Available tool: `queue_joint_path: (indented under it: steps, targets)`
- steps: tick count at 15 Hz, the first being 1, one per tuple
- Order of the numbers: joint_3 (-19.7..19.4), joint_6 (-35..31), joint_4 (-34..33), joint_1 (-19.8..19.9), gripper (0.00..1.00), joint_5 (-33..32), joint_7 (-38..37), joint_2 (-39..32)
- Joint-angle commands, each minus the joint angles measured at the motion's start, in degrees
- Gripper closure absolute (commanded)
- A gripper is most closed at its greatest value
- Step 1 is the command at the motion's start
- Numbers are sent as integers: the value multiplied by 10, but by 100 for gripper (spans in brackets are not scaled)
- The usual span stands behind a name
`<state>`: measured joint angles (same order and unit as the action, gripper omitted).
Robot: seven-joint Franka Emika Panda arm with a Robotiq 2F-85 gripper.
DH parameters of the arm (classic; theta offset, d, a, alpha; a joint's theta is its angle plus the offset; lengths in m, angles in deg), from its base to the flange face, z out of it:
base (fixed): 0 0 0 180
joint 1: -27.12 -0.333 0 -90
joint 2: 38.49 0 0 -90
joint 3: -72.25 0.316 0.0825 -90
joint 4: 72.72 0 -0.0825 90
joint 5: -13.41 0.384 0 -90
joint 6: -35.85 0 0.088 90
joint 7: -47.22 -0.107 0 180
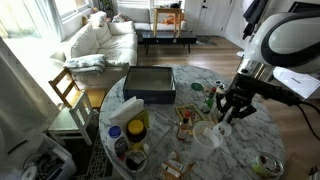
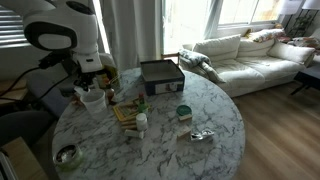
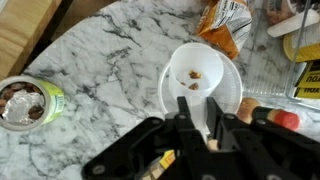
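One gripper (image 3: 200, 112) pinching white scoop cup (image 3: 200, 68) handle; can (image 3: 28, 105) label blurred.

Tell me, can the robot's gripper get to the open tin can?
Probably yes, but its jaws are busy: the gripper pinches the handle of the white scoop cup. The tin can stands nearby on the marble table, with nothing between.

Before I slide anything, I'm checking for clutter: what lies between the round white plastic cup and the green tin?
Nothing: the wrist view shows only bare marble tabletop between the round white plastic cup and the green tin.
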<state>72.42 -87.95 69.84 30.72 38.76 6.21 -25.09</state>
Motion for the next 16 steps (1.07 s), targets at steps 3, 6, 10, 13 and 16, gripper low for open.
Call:
queue_joint_path:
  steps: [3, 6, 10, 13, 16]
  targets:
    - [-3, -30, 7, -6, 78, 22, 84, 0]
    - [-7, -41, 13, -7, 78, 41, 120, 0]
    - [-8, -49, 14, -11, 94, 46, 145, 0]
    - [-9, -65, 13, -17, 94, 36, 224, -5]
    - [-16, -86, 17, -26, 94, 42, 332, -9]
